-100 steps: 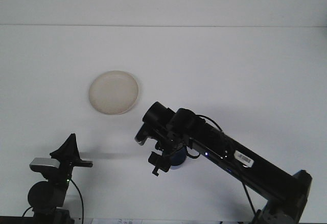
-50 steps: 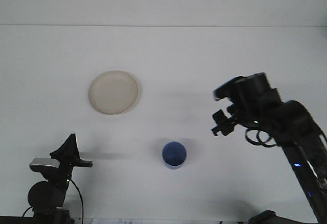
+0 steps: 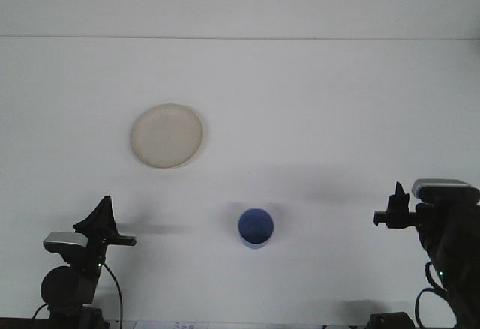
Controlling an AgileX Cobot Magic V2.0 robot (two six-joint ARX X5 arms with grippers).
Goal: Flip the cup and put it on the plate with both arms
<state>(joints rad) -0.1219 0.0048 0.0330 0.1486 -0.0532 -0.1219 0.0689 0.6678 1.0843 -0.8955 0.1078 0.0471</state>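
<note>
The blue cup [image 3: 256, 228] is seen standing upright on the white bench [image 3: 315, 104], its mouth turned upward so that the inside is visible from above. It is set near the front of the bench, roughly between the two arms, and is touched by nothing. The flip therefore appears to be done, and the placing is judged to be the step in hand.

The cream plate [image 3: 166, 136] is laid flat, bare, to the left and farther back, well apart from the cup. It is nearer the left arm, which is presumably why the cup has been stood mid-bench, within reach of that side.

The left pincer [image 3: 101, 220] is parked low at the left front corner; it is closed. The right pincer [image 3: 394, 210] is held at the right edge, clear of the cup; nothing is gripped by it, but its opening cannot be made out.
</note>
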